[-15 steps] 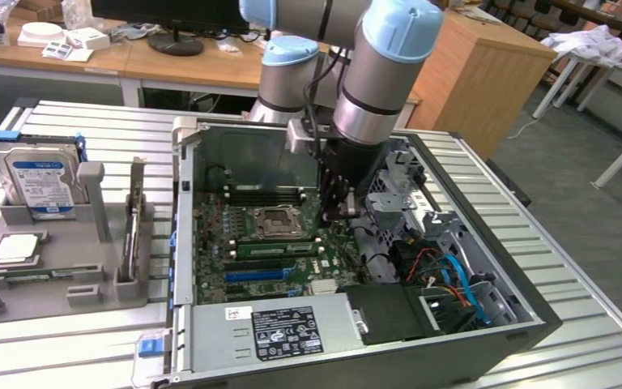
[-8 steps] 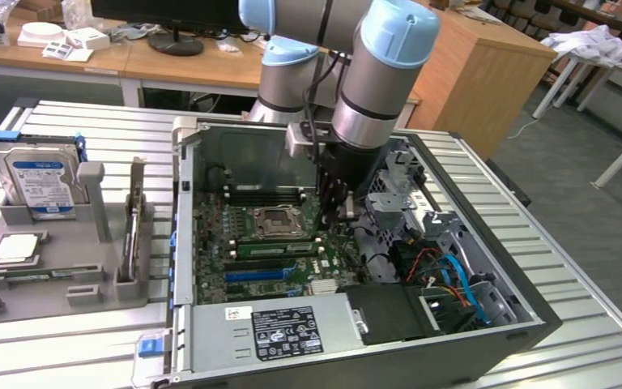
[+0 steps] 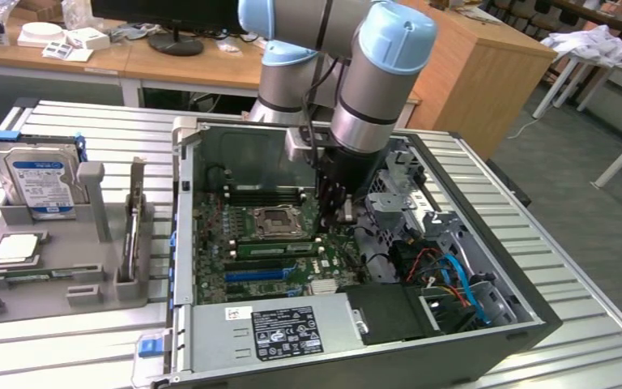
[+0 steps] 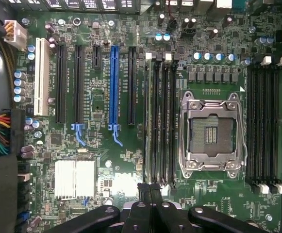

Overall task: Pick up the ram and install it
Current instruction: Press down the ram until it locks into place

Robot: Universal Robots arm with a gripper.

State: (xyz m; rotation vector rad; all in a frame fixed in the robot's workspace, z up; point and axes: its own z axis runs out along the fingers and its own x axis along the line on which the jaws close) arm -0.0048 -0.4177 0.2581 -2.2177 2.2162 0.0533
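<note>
Exterior view first: a slatted metal table (image 3: 62, 340) carries an open computer case (image 3: 505, 324), with wooden desks (image 3: 484, 73) behind, a monitor foot (image 3: 176, 42) on one of them, and a white cloth (image 3: 592, 42) over a white table at the exterior view's right, above grey floor. On the exterior view's left of the case stands a grey fixture tray (image 3: 41, 296) holding a hard drive (image 3: 36, 174) with a blue label upright and a square silver processor chip (image 3: 17, 247) lying flat. The arm (image 3: 381, 73) reaches down into the case, and its gripper (image 3: 336, 212) hangs low over the motherboard (image 3: 236, 227), just beside the empty processor socket (image 3: 276, 219). A long green stick that looks like the ram (image 3: 273, 246) stands on edge in the slots next to that socket, close to the gripper; whether the two touch cannot be told. This view also gives the power supply (image 3: 286, 332) with its label and the blue cables (image 3: 457, 275) in the drive bay. The wrist view looks straight down instead and adds the board's layout: the gripper (image 4: 148, 187) with its jaws closed together, empty between them, over one end of the memory slots (image 4: 160, 121), the socket (image 4: 211, 133) alongside, a second bank of slots (image 4: 264, 121) beyond it, a blue expansion slot (image 4: 114, 82), a white slot (image 4: 41, 77) and a silver heatsink (image 4: 75, 177).
</note>
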